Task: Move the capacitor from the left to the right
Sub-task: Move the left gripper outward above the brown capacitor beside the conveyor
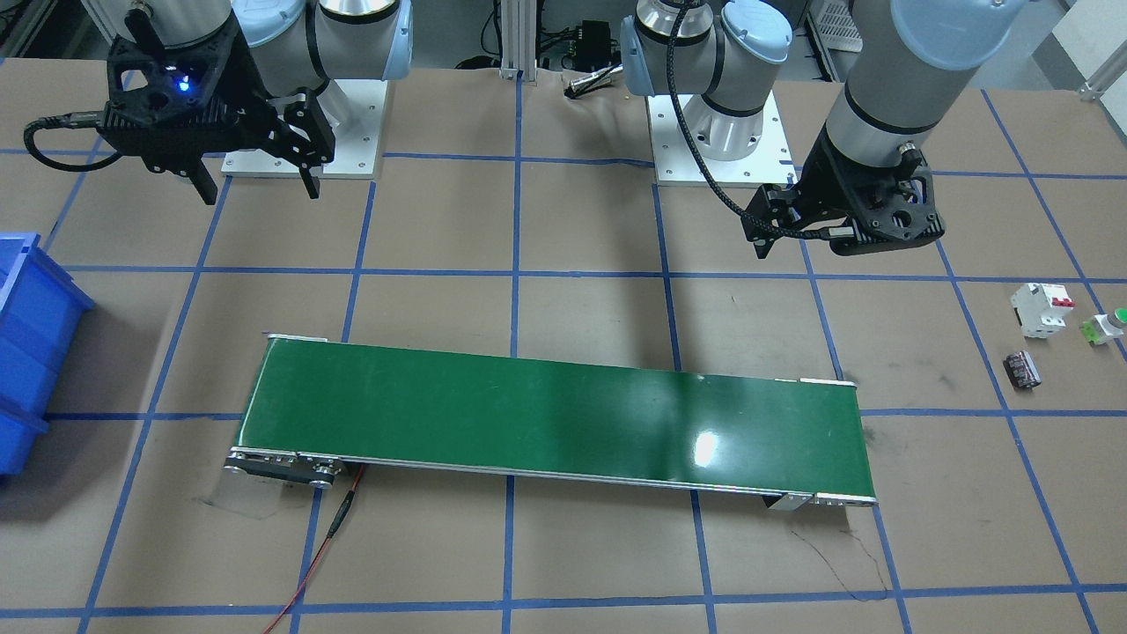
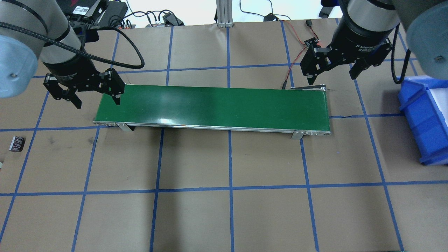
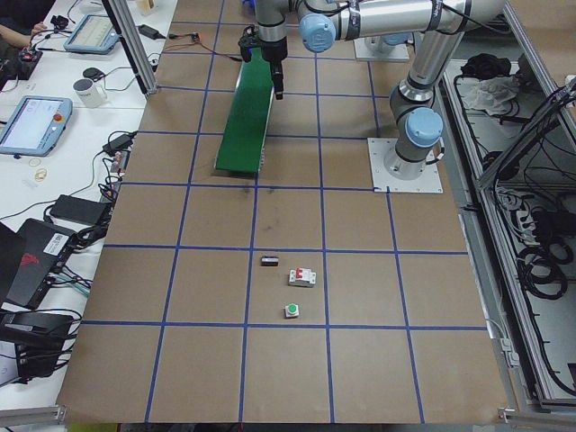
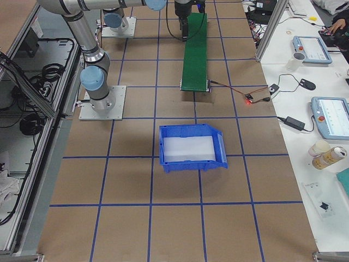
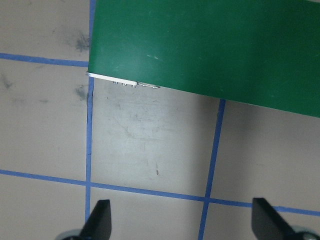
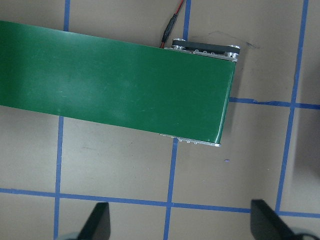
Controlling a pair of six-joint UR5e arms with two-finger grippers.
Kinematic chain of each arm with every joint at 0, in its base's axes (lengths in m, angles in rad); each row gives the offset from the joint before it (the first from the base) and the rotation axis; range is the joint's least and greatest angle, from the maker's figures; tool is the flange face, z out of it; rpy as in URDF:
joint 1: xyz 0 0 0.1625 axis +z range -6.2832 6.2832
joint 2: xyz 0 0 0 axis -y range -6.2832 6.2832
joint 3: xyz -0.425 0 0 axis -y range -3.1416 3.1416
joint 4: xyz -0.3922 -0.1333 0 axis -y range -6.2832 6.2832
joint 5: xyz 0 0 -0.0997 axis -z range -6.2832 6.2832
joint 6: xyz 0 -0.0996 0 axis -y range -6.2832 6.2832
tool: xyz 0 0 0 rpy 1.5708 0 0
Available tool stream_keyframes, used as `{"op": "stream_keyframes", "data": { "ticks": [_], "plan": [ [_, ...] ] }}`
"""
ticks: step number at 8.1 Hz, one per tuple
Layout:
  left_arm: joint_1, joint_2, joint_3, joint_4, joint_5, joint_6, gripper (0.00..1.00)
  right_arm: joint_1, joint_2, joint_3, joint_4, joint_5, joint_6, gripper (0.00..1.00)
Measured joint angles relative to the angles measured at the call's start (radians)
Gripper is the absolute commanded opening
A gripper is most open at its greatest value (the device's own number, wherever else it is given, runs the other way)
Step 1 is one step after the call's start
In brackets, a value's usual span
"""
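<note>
The capacitor is a small dark cylinder with pale markings. It lies on its side on the brown table, well to the left of the green conveyor belt, and also shows in the overhead view and the exterior left view. My left gripper hangs open and empty above the belt's left end, well apart from the capacitor. Its wrist view shows the open fingertips over bare table. My right gripper hangs open and empty above the belt's right end.
A white circuit breaker with a red switch and a green-capped push button stand near the capacitor. A blue bin sits at the table's right end. A red wire runs from the belt's right end.
</note>
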Motion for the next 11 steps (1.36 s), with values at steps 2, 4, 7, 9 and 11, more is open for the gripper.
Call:
{"op": "stream_keyframes", "data": {
  "ticks": [2,4,7,9,11],
  "plan": [
    [0.000,0.001,0.000,0.001,0.002,0.000,1.00,0.000,0.000,0.000,0.000,0.001,0.007,1.00],
    [0.016,-0.008,0.002,0.004,0.002,0.009,1.00,0.000,-0.001,0.001,0.000,0.000,0.009,1.00],
    [0.194,-0.056,0.002,0.023,-0.003,0.136,1.00,0.000,-0.002,0.001,0.000,-0.001,0.007,1.00],
    [0.306,-0.109,0.001,0.117,-0.002,0.294,1.00,0.000,-0.002,0.001,0.000,-0.001,0.007,1.00],
    [0.390,-0.166,0.001,0.191,-0.001,0.404,1.00,0.000,-0.002,0.001,0.000,-0.001,0.007,1.00]
  ]
}}
